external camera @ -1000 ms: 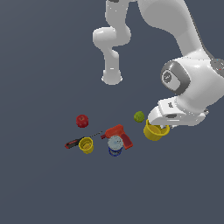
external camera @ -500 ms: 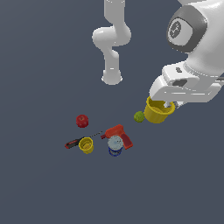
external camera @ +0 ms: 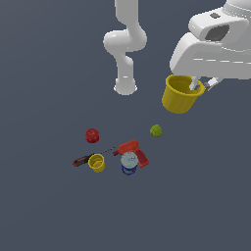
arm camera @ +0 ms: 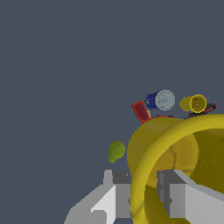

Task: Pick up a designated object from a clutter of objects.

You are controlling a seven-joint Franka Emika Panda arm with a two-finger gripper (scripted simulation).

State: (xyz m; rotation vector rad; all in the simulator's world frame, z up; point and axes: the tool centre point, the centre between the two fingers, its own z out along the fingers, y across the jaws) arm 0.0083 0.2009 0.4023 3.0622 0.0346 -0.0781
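The larger yellow cup (external camera: 180, 95) hangs high above the floor at the exterior view's right, tilted, with my gripper (external camera: 198, 86) shut on its rim. In the wrist view the cup (arm camera: 175, 166) fills the frame's corner, and one finger (arm camera: 117, 194) lies outside its wall and one inside. Below lies the clutter: red ball (external camera: 92, 135), green ball (external camera: 156, 130), red drill (external camera: 134, 151), blue-white can (external camera: 129, 162), smaller yellow cup (external camera: 96, 162) and red-black screwdriver (external camera: 84, 159).
The arm's white base (external camera: 125, 87) stands behind the clutter. The floor is plain dark grey around the items. In the wrist view I also see the green ball (arm camera: 116, 150), can (arm camera: 160, 100) and smaller cup (arm camera: 193, 103).
The gripper has risen with the larger yellow cup, from beside the green ball on the floor to well above it. The clutter below has not moved.
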